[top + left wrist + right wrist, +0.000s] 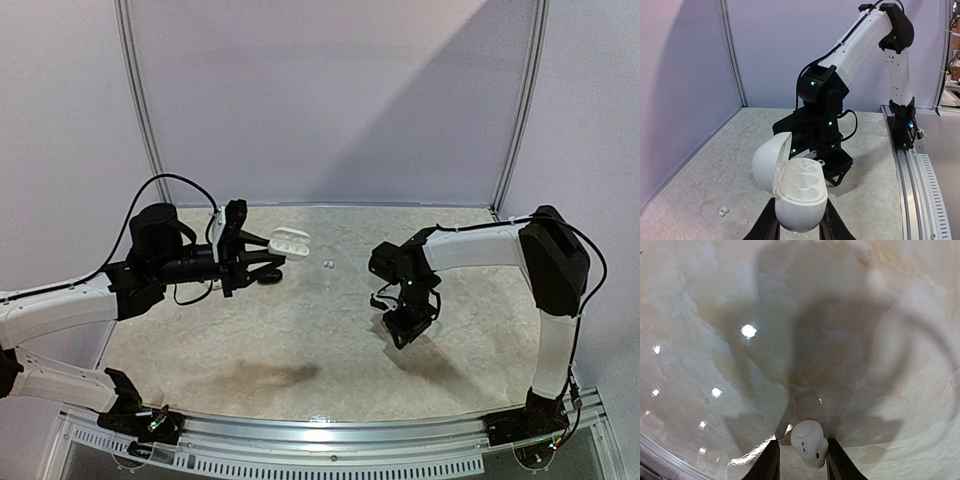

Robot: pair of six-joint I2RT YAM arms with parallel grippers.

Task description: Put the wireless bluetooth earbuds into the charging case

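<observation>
Currently, two robot arms work above a pale, marbled counter (300,340), seen from overhead and from each wrist.

The left end effector (272,250) is closed around the lower half of a white charging case (800,200) and holds it raised off the counter at the left. The case lid is hinged open and leans back. The two moulded wells inside face up and toward the other arm, and both look empty.

The right end effector (800,460) points down over the counter on the right. Its fingers are part open around one white earbud (809,442). The bud rests on the surface between them. The earbud and the case are well apart.

Two loose buds (326,263), tiny and white, lie side by side on the counter between the arms.

The step in hand appears to be grasping the earbud for the open case. The next move likely calls for closing the right fingers on the bud, bringing the right arm across to the case and turning the bud to match the shape of a well. It would then be lowered in and released gently while the left arm keeps the case steady.
</observation>
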